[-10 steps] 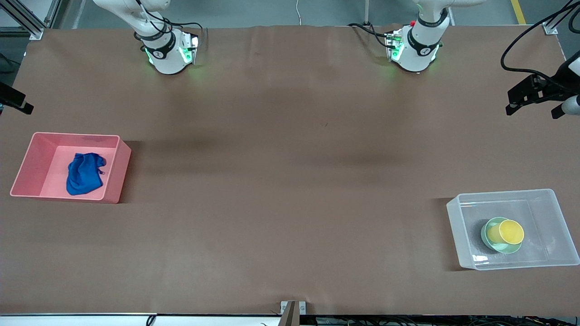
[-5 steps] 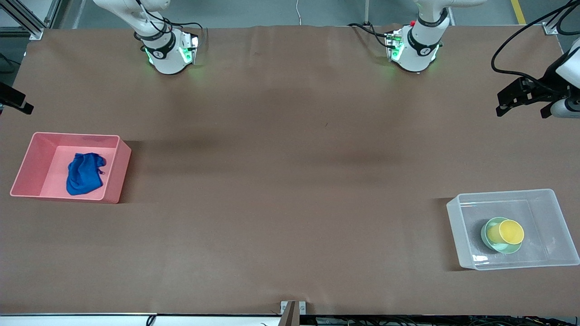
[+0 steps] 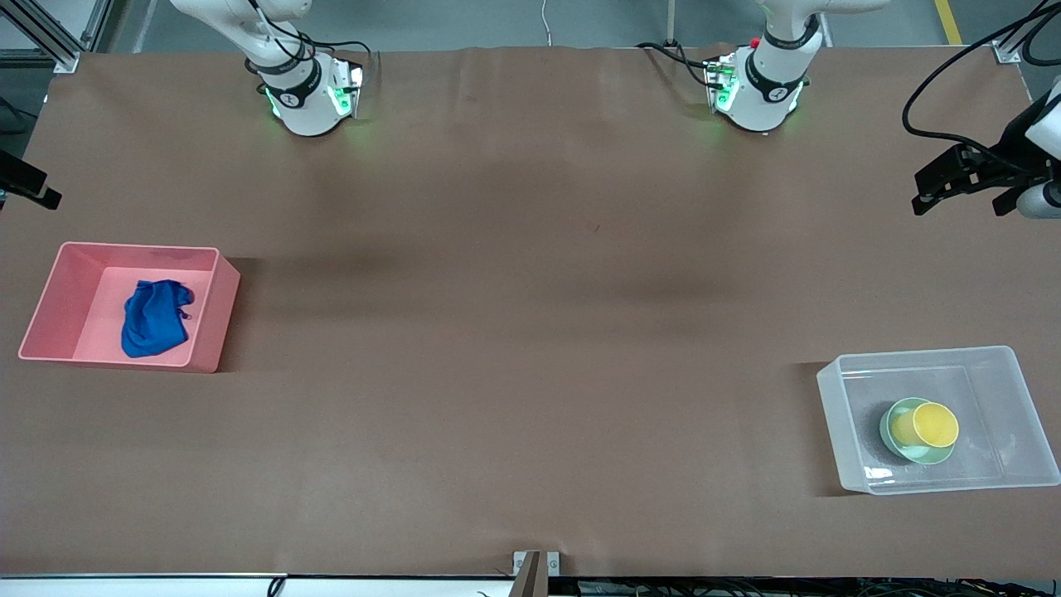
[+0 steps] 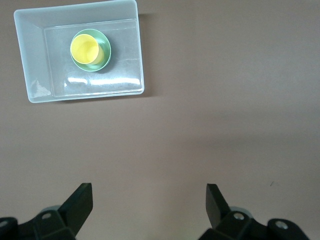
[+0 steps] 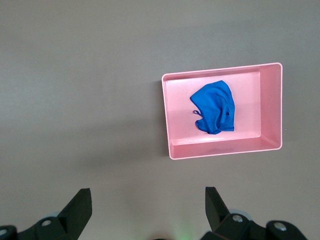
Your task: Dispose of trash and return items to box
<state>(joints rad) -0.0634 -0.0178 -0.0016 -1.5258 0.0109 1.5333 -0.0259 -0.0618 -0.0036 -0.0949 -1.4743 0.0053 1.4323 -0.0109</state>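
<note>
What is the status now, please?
Both pincers open and empty: left pincer, right pincer, high over bare table. Blue cloth in pink bin. Yellow cup in green bowl, inside clear box. Nothing in the way.

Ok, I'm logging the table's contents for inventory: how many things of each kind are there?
Containers: 2, pink bin and clear tub
Cloth: 1, blue wad in the bin
Cups: 1, yellow cup
Bowls: 1, mint-green bowl under the cup
Total: 5
</note>
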